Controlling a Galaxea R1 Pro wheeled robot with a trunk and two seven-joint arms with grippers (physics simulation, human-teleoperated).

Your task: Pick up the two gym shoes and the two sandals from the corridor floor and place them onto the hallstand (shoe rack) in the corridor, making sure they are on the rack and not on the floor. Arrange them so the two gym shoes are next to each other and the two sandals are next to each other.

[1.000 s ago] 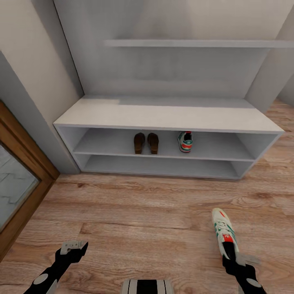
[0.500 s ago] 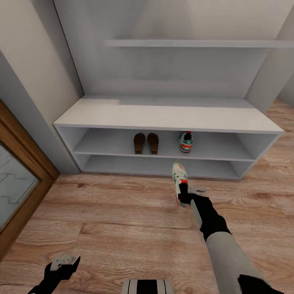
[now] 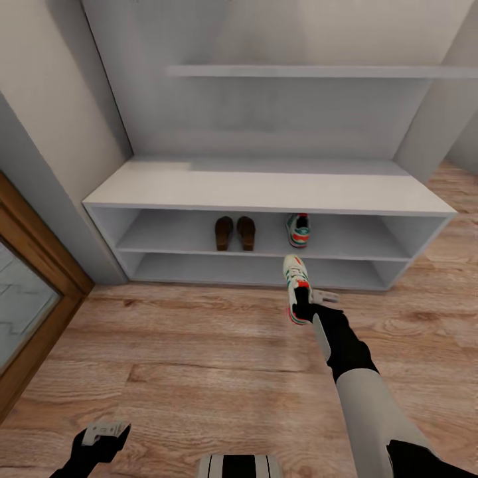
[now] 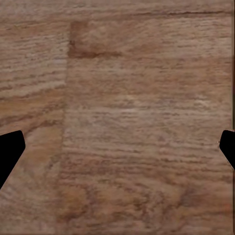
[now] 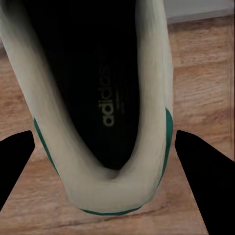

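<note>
Your right wrist view reveals the dark insole inside the white gym shoe (image 5: pixel 105 98); from the head view, your right tool (image 3: pixel 307 307) grips its heel, toe pointing at the hallstand (image 3: pixel 265 189). There, brown sandals (image 3: pixel 235 233) and the other sneaker (image 3: pixel 298 230) occupy the upper slot. Your left tool (image 3: pixel 106 433) hangs open over wood-grain floor (image 4: pixel 127 122).

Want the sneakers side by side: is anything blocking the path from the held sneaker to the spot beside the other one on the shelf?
Nothing visible. The held sneaker hangs in front of the rack, and the shelf right of the shelved sneaker is bare; the sandals sit to its left.
</note>
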